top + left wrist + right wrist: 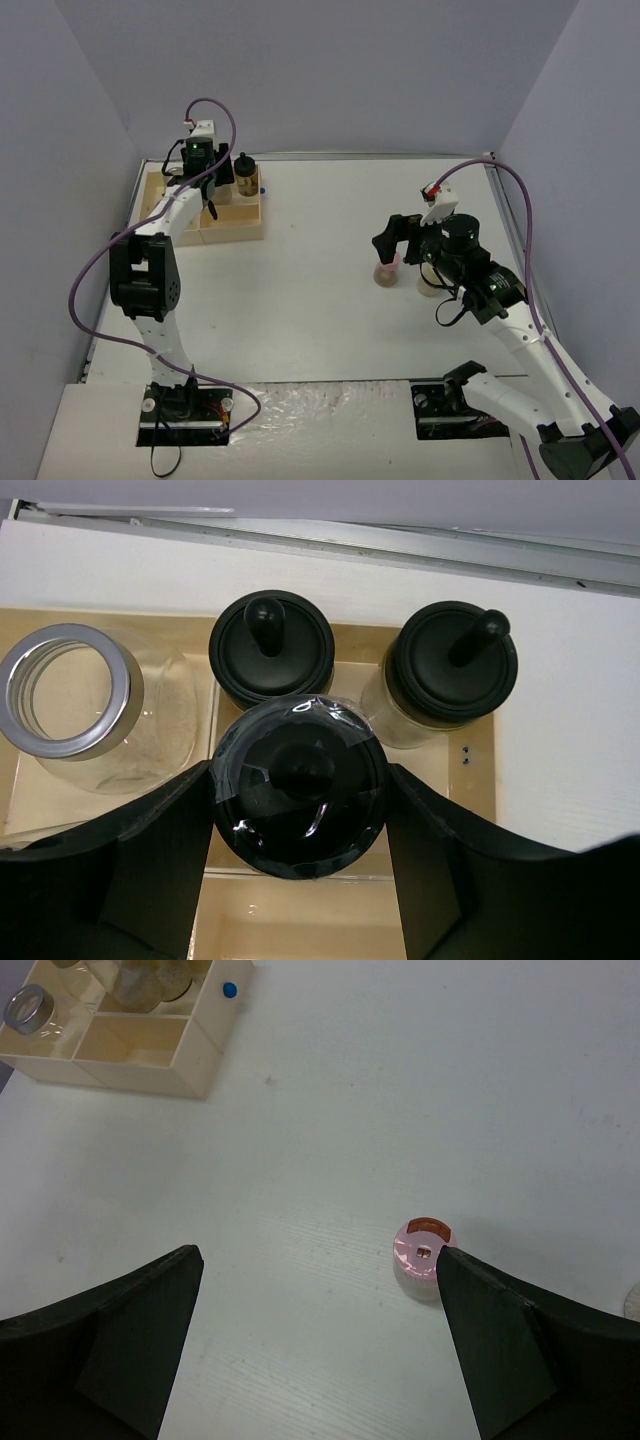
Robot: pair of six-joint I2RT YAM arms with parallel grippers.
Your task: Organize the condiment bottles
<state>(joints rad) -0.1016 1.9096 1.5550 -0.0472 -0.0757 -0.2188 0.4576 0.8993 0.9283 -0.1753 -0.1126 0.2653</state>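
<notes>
The tray (232, 226) is pale, smooth plastic with thin straight dividers and sits at the far left of the white, faintly grained table (320, 310), close to the metal rail (400, 545) along the far edge. The left gripper (300, 815) is closed on the front black-capped jar (300, 780), its matte black fingers (150, 870) pressed against either side of the round, glossy, knobbed cap, which has crinkled clear film stretched over it. This jar is over a tray compartment; whether it rests on the floor of it I cannot tell. Just beyond it stand the far black-capped jar (272, 645) and, to its right, the corner black-capped jar (452, 665) — squat clear glass with beige contents, close together with little room between them. In the compartment to the left lies the silver-rimmed jar (70, 695), wider, clear-walled and tilted. The near compartments of the tray look bare in the right wrist view, and a small blue dot (230, 990) marks its right wall. The right gripper (318, 1260) is spread wide with nothing between its fingers, above the right half of the table. The pink-capped jar (423, 1250) stands upright just beside the right finger, well apart from the tray across a broad bare stretch. Another small jar (429, 285) stands near it, half hidden under the right arm — its cap colour is unclear.
</notes>
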